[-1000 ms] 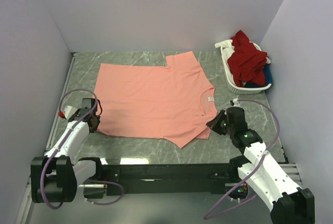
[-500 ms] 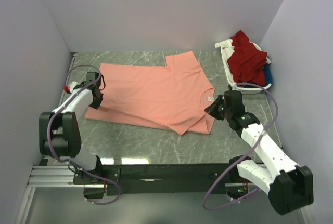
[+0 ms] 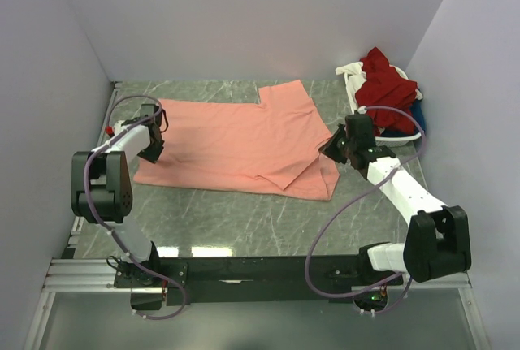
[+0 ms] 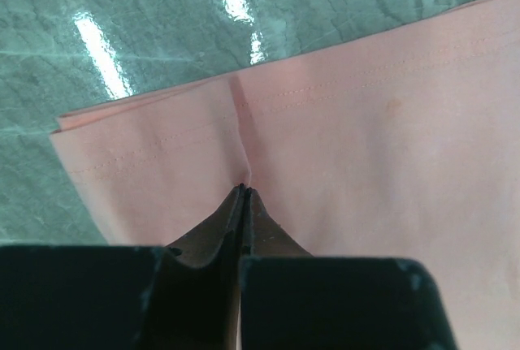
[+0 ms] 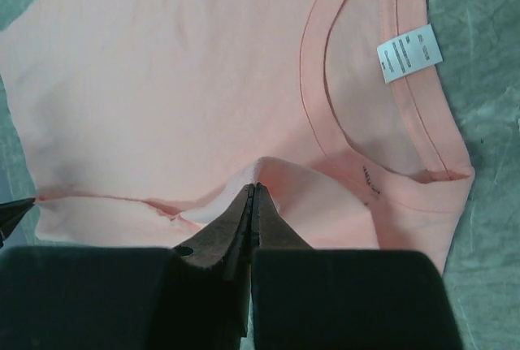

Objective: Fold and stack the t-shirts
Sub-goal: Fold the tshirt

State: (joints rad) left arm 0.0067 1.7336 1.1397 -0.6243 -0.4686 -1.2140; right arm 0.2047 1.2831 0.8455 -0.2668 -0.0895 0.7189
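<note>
At desk centre, salmon-pink t-shirt (image 3: 236, 135): lies flat, with its near edge doubled over onto itself and its collar toward the right edge.
Left fingers (image 4: 213, 232): pressed together, pinching the doubled hem by the left edge to hold that end of the fold square.
Right fingers (image 5: 218, 235): pressed together, pinching a raised ridge of cloth just beside the collar. The neck label (image 5: 409, 52) is exposed.
Step, judged: first fold laid, release not yet made.
White basket (image 3: 363, 129), far right corner: holds the dark red t-shirt (image 3: 386, 90), unfolded.

Neck label (image 5: 409, 52) print: too small to read. The blue t-shirt (image 3: 416, 116) is mostly buried under the dark red t-shirt (image 3: 384, 90), showing only at its 5 o'clock. Left wrist view cuts off the salmon-pink t-shirt (image 4: 366, 123) at 3 o'clock.
</note>
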